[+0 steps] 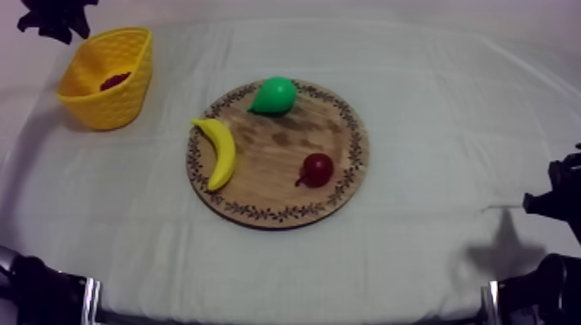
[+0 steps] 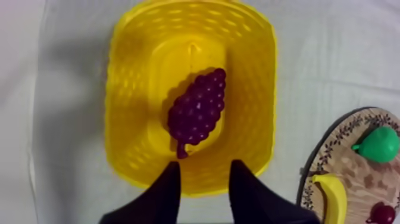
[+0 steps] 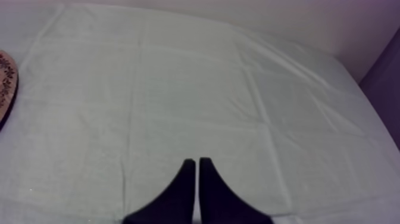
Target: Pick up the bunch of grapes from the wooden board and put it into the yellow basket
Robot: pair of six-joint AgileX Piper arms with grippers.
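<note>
As the purple toy bunch of grapes is seen lying on the floor of the yellow latticed plastic basket, stem end toward the near wall, the placing is judged done. The bunch is touched by nothing. The left gripper is held above the basket's near rim, its two black fingers apart with nothing between them, so the release is taken as complete.

On the round wooden board with the patterned rim, at the middle of the table, three fruits are counted:
- a yellow toy banana is laid along the left edge;
- a green toy pear is set at the far edge;
- a small red fruit is set toward the right.

The basket is set well apart from the board, at the far left of the grey-white cloth. The right gripper is held low over bare cloth, fingers pressed together on nothing.

Left to do, by estimate: only the left arm's withdrawal from over the basket. No other fruit is called for by the task.
</note>
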